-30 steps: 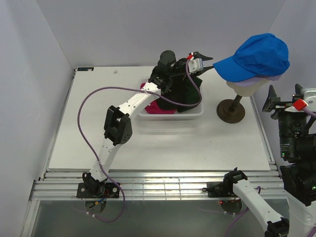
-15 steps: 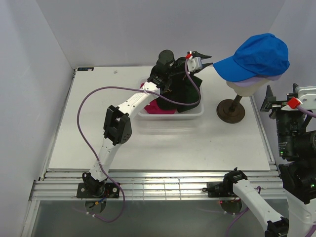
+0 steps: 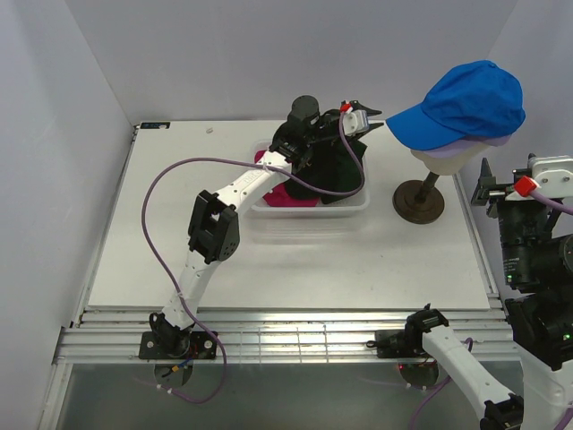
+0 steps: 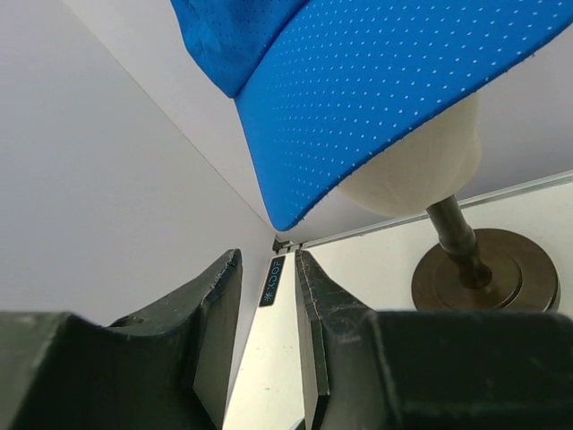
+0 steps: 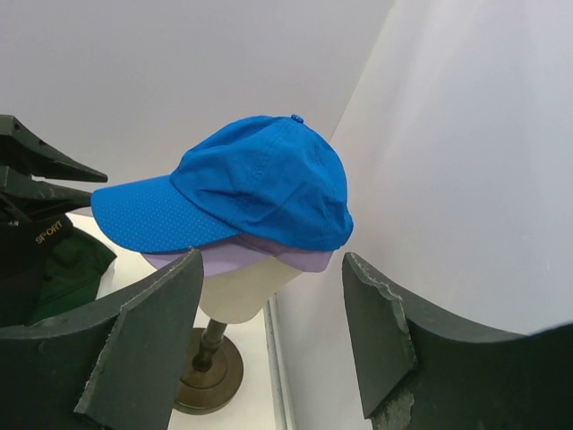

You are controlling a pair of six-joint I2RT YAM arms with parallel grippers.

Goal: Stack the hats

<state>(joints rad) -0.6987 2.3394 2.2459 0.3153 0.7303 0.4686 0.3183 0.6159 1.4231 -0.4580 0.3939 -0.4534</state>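
Note:
A bright blue hat (image 3: pixel 470 100) sits on top of a lavender hat (image 5: pixel 269 260) on the cream mannequin head (image 3: pixel 448 161). In the white basket (image 3: pixel 354 204) lie a magenta hat (image 3: pixel 286 193), a dark green hat (image 5: pixel 76 269) and a black hat (image 5: pixel 27 251). My left gripper (image 3: pixel 374 118) hangs above the basket, pointing at the blue brim (image 4: pixel 358 98) and a little short of it. Its jaws are narrowly open with nothing between them (image 4: pixel 267 260). My right gripper (image 5: pixel 273 264) is wide open and empty, to the right of the head (image 3: pixel 508 179).
The mannequin's brown round stand (image 3: pixel 418 202) rests on the table right of the basket. White walls close in the back and both sides. The table's right edge (image 3: pixel 479 251) runs just left of my right arm.
The left gripper's jaws have narrowed and it has shifted slightly over the basket. The right gripper has drifted a little down and left. The hats have not moved.

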